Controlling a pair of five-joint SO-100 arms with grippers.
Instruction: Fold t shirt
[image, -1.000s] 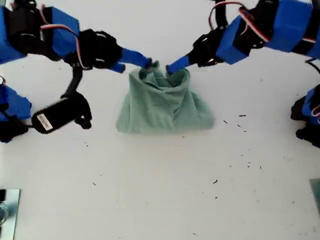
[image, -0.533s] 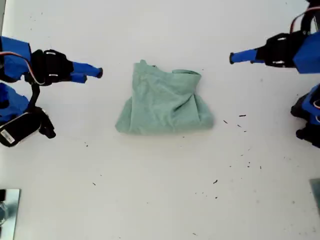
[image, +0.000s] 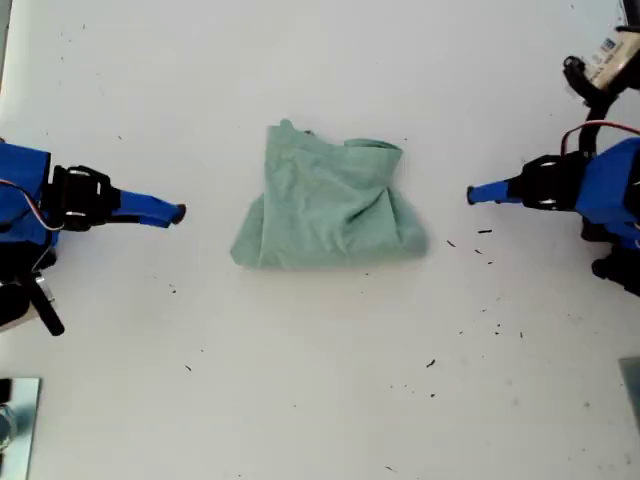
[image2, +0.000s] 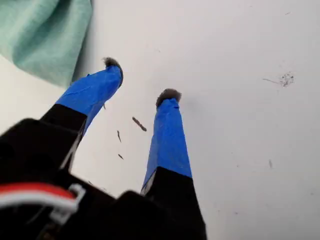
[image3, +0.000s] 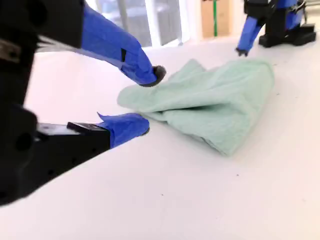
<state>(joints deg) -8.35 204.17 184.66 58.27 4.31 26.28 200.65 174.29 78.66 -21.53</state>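
— Sage-green, and let go of already? Looks like the t shirt (image: 330, 205) from here.

— Let go of, yes. Pinched at its far edge a second ago by both; now lying loose on the white table (image: 320, 400), roughly midway between my first gripper (image2: 141, 78) and my second gripper (image3: 152, 102), well apart from each.

— Jaws?

— Only partly open on both, holding nothing. Pulled back and dropped low (tips close to the tabletop, by the look of it).

— And for the fold?

— Probably means one fold laid down and released. Hasn't shifted in the last half second, so seems to be staying put. Still lumpy, though: bunched and ridged toward the far edge, hardly a flat rectangle. Likely needs smoothing or another fold.

— Anything hard to make out?

— Plenty. Sleeves and collar tucked away somewhere inside the bundle; can't count the layers. Only a corner of cloth caught beside the first gripper's jaws in its wrist view. Both arms cut off at the exterior view's edges. Dark specks (image: 485, 232) scattered near the first gripper, too small to identify.
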